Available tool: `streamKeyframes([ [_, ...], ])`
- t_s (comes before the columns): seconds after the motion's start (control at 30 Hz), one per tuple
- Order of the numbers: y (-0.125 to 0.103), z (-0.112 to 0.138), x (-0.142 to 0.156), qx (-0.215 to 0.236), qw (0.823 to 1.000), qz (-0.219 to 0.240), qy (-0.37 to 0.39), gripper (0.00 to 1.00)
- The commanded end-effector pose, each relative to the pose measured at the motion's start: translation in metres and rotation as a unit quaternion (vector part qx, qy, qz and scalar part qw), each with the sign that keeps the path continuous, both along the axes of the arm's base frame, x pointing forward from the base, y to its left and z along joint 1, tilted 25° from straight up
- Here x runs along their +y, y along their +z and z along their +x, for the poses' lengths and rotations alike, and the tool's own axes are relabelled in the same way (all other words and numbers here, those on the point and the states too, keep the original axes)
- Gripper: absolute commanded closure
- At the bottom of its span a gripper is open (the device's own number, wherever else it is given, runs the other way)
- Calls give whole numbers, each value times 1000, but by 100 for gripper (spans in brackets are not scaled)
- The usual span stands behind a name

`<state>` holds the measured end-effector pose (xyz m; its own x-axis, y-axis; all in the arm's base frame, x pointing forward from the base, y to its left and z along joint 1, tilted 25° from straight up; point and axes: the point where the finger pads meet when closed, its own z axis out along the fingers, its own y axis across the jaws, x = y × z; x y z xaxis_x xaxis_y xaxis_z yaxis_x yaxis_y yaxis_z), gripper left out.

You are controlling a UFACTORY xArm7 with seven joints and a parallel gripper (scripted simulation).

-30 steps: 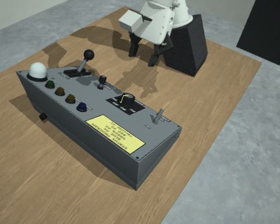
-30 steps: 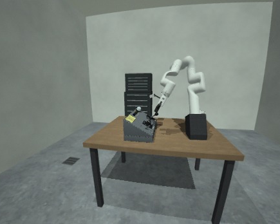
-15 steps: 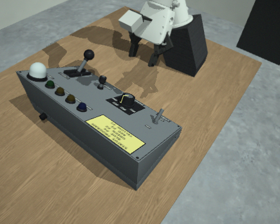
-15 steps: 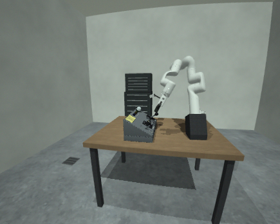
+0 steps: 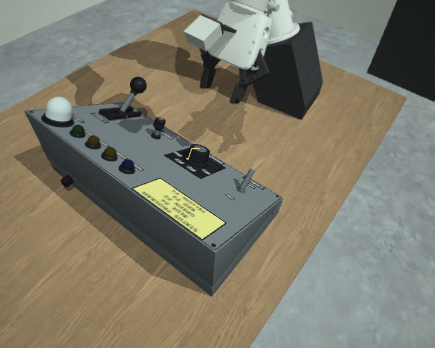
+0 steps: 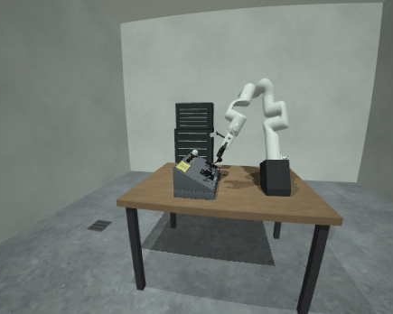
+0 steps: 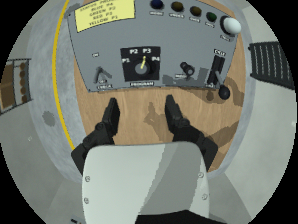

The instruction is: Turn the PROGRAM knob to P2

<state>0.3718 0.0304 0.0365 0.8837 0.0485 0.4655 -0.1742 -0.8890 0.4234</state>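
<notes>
The grey console (image 5: 150, 185) stands on the wooden table. Its black PROGRAM knob (image 5: 199, 155) with a yellow pointer line sits on a black label plate right of the middle; it also shows in the wrist view (image 7: 140, 66). My gripper (image 5: 223, 86) hangs in the air behind the console, above the table, apart from the knob. Its fingers are open and empty. In the wrist view the gripper (image 7: 141, 112) frames bare table just below the console's edge, roughly in line with the knob. In the exterior view the gripper (image 6: 219, 159) is above the console's rear right.
On the console are a white dome (image 5: 59, 110), several coloured buttons (image 5: 101, 146), a black ball lever (image 5: 132, 95), a small toggle (image 5: 158, 126), a grey lever switch (image 5: 245, 181) and a yellow label (image 5: 179, 207). The arm's black base (image 5: 287, 75) stands behind.
</notes>
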Motion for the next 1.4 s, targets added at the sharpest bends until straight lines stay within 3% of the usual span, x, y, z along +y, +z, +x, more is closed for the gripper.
streamKeyframes([
  [0.0,1,1,1,-1,1000,1,1,24],
  [0.03,1,1,1,-1,1000,1,1,0],
  [0.33,4,7,2,1,1000,-2,-1,0],
  [1.03,47,102,19,1,1000,-2,-1,0],
  [1.37,53,114,21,1,1000,-2,-1,0],
])
